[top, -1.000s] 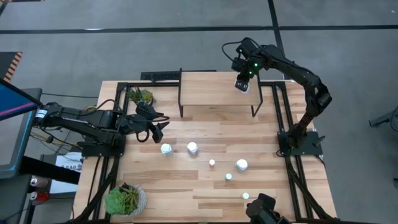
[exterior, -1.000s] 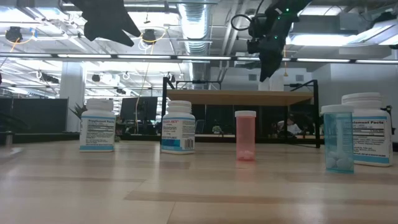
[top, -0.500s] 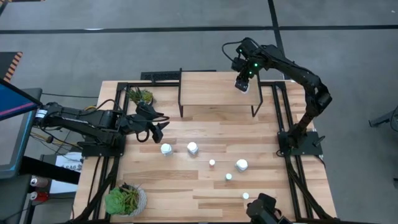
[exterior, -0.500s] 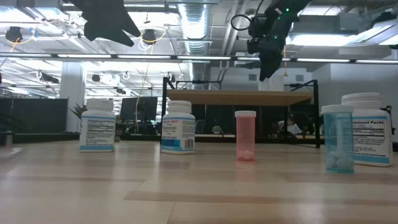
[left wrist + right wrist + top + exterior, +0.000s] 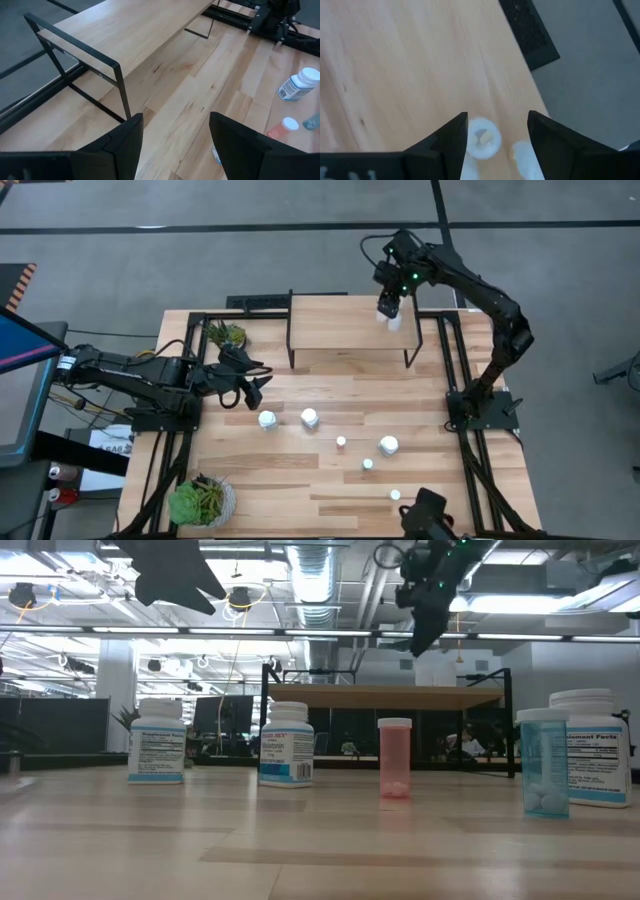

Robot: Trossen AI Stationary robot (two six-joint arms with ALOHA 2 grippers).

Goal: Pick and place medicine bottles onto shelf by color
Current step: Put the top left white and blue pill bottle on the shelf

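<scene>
Right wrist view: the right gripper (image 5: 497,118) is seen with its fingers (image 5: 451,139) spread wide and nothing between them. It hangs over the shelf (image 5: 410,65), close to that board's edge. Directly below the gap a round white bottle (image 5: 483,140) stands on the shelf, untouched by either finger. A second pale shape (image 5: 525,154) lies just beside it. That shape is blurred, and it is probably another bottle.

In the high view the right gripper (image 5: 388,305) is placed above the shelf's (image 5: 340,320) far right corner. Two white spots (image 5: 393,322) can be made out under it there.

The left gripper (image 5: 250,386) is held off the shelf's left front leg, over the table (image 5: 300,490). In the left wrist view its fingers (image 5: 125,142) are likewise parted and empty. The shelf (image 5: 130,35) lies ahead of them.

Six bottles are counted in the high view on the table in front of the shelf. They are two large white ones (image 5: 268,419) (image 5: 310,417), a third (image 5: 388,445) and three small ones (image 5: 341,441) (image 5: 367,464) (image 5: 395,494).

Their colours are given only by the low view. It shows white labelled bottles (image 5: 157,740) (image 5: 286,744) (image 5: 590,747), a red one (image 5: 394,757) and a blue one (image 5: 543,762). All of them are upright and nearer than the shelf (image 5: 385,695). The bottles on the shelf top are partly shown by that view.
</scene>
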